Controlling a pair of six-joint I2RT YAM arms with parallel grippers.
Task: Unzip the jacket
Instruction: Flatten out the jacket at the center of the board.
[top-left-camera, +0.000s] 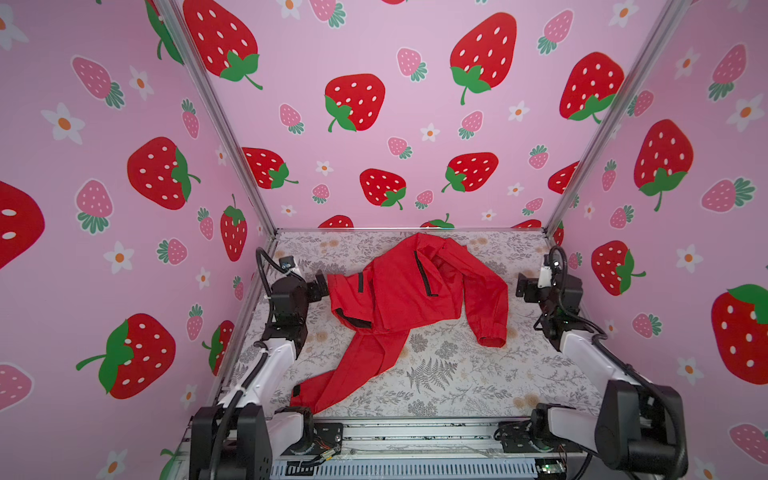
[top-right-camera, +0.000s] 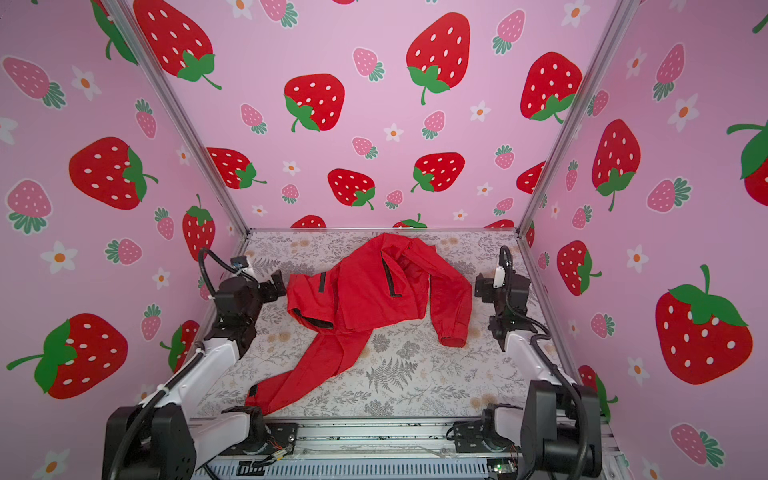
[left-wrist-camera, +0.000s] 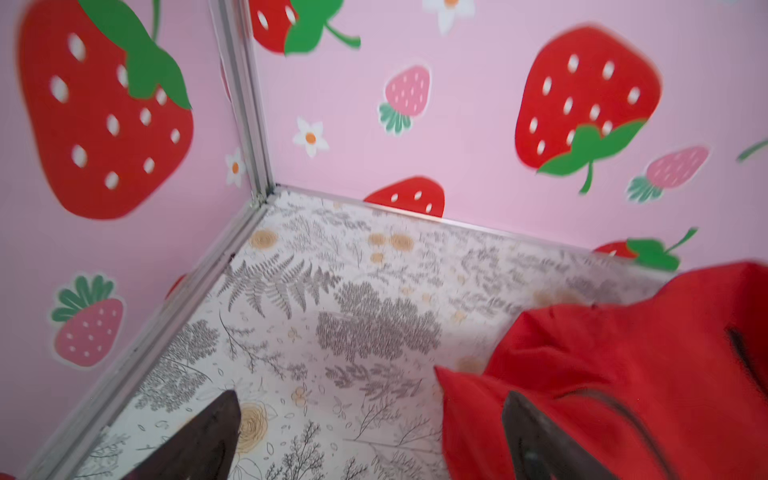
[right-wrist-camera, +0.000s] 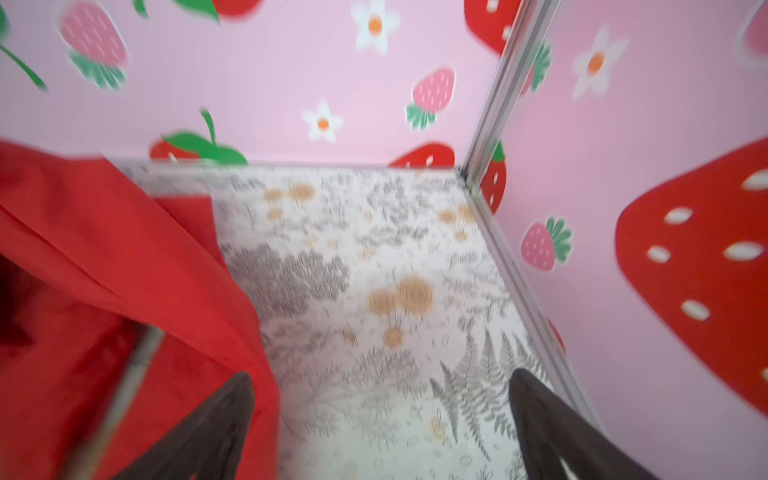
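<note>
Both top views, jacket between left fingers, wide, perhaps touching its edge, and right fingers, wide, near.

I see my right gripper spread wide over the floral table, with the jacket just beside one finger.
</note>
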